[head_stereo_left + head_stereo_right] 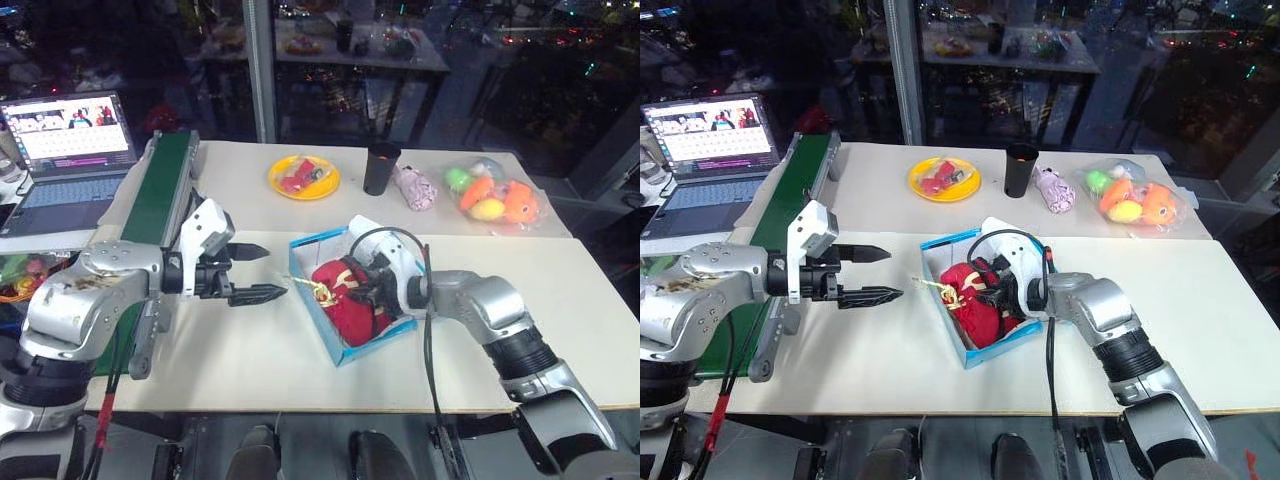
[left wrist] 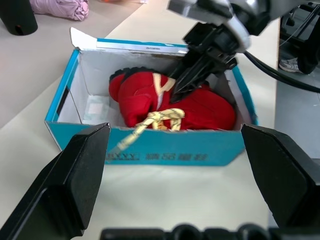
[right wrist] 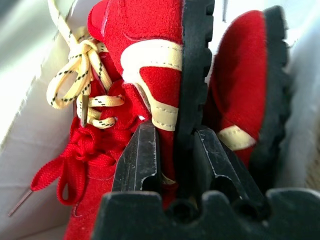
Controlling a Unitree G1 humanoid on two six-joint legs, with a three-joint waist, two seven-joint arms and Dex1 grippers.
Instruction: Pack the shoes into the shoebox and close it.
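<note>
Right gripper [image 3: 172, 150]: reaches down into the shoebox; its two black fingers are closed most of the way, pinching the black sole edge and red side of one shoe between them
Left gripper [image 1: 250, 272]: hangs over the bare tabletop just beside the box's near-left wall, fingers spread wide apart with nothing between them, tips aimed toward the box
Shoes [image 2: 170, 107]: both red shoes lie inside the box, side by side and tipped on their sides, directly under and around the right gripper's fingers; one black lugged sole faces the right wrist camera
Laces [image 2: 161, 119]: a yellow-gold knot sits on the shoe on the side toward the left gripper, with one lace end draped over the box wall there
Shoebox [image 1: 313, 305]: light blue with white inside, open on the white table [image 1: 560, 330], between the two grippers; its raised flap stands on the far side from the left gripper
Beyond the box: a yellow plate [image 1: 304, 177], a black cup [image 1: 380, 167] and a bag of colourful toys [image 1: 492, 195] lie well apart from both grippers
Behind the left gripper: a green conveyor belt [image 1: 160, 187] and an open laptop [image 1: 68, 150]
</note>
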